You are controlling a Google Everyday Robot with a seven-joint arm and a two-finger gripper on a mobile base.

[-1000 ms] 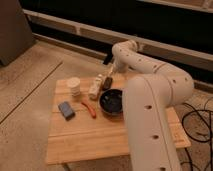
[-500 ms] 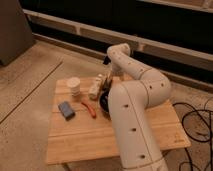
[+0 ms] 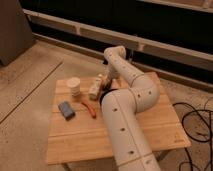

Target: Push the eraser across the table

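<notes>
Wooden planks form the surface [image 3: 80, 142]. The white arm [image 3: 125, 120] rises over its middle, bends back at the far edge and brings the hand [image 3: 103, 83] down near the middle of that edge, just beside a pale bottle-like thing [image 3: 94, 86]. The hand is part open, not clenched. The eraser does not show plainly. A dark patch [image 3: 104, 93] under the hand could be it, half hidden by the arm. A cup [image 3: 73, 85] stands near the far left corner, and a blue-grey pad [image 3: 66, 110] lies by the left edge. To push well, I judge the hand should keep low, meet the eraser squarely and sweep slowly toward bare wood, clear of the bottle-like thing.
</notes>
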